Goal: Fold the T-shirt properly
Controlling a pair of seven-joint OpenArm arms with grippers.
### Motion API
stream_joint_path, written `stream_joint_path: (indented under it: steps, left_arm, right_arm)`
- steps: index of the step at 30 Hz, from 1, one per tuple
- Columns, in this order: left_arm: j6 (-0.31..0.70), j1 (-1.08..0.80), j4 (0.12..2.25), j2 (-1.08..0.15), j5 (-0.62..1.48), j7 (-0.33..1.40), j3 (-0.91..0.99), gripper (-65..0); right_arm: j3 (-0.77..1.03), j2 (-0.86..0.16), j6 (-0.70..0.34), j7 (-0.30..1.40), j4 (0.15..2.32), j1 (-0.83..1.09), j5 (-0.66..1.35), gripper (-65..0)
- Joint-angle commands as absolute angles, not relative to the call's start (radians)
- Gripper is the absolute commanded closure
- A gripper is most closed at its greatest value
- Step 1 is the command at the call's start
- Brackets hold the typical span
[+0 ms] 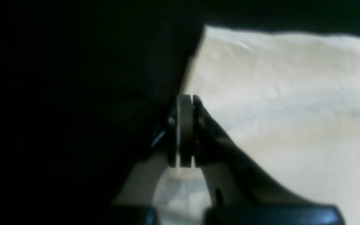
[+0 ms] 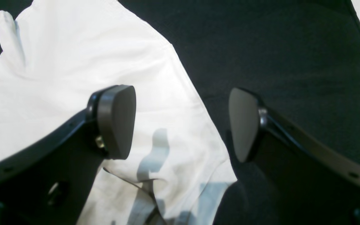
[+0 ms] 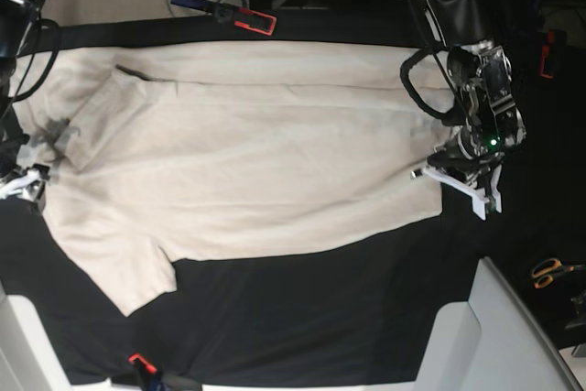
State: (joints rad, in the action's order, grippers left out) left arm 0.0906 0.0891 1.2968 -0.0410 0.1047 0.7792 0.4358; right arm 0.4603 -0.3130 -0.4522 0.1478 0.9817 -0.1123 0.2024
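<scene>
left gripper (image 1: 184,103) clenched at t-shirt (image 3: 256,162) hem; right gripper (image 2: 183,122) released over sleeve.

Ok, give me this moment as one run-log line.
T-shirt: partly folded | left hand: shut at hem edge | right hand: open over sleeve edge

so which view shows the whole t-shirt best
The base view: the T-shirt lies partly folded across the black cloth, both sleeves and the hem visible. The right wrist view gives only part of the shirt below the open right claw; the left wrist view gives a blurred patch of cloth beside the shut left claw.
</scene>
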Motion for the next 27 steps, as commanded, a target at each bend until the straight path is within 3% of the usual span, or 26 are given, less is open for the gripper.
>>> stream_joint_path:
  steps: [1,12,13,17,19,24,27]
  left_arm:
    - [0.093,0.094,1.337,-0.051,0.107,0.760,0.437,0.0]
    - [0.096,0.084,1.420,-0.085,0.108,0.766,0.438,0.0]
    - [0.096,0.084,1.425,-0.087,0.108,0.766,0.438,-2.0]
    - [0.096,0.104,1.425,-0.107,0.108,0.766,0.446,-37.5]
    - [0.097,0.111,1.411,-0.117,0.111,0.766,0.446,-46.4]
    - [0.120,0.147,1.307,-0.168,0.275,0.768,0.447,-47.6]
    - [0.120,0.188,1.167,-0.222,0.395,0.763,0.438,-42.9]
  right_arm:
    - [0.463,-0.334,-0.452,0.122,0.998,-0.131,0.211,-44.1]
    - [0.463,-0.334,-0.452,0.122,0.998,-0.140,0.211,-44.1]
    - [0.463,-0.334,-0.452,0.122,0.998,-0.140,0.211,-44.1]
    - [0.461,-0.334,-0.452,0.124,0.998,-0.139,0.209,-44.1]
    - [0.461,-0.334,-0.452,0.124,0.998,-0.139,0.209,-44.1]
    - [0.461,-0.334,-0.452,0.124,0.998,-0.137,0.209,-44.1]
    - [0.461,-0.334,-0.452,0.124,0.998,-0.137,0.209,-44.1]
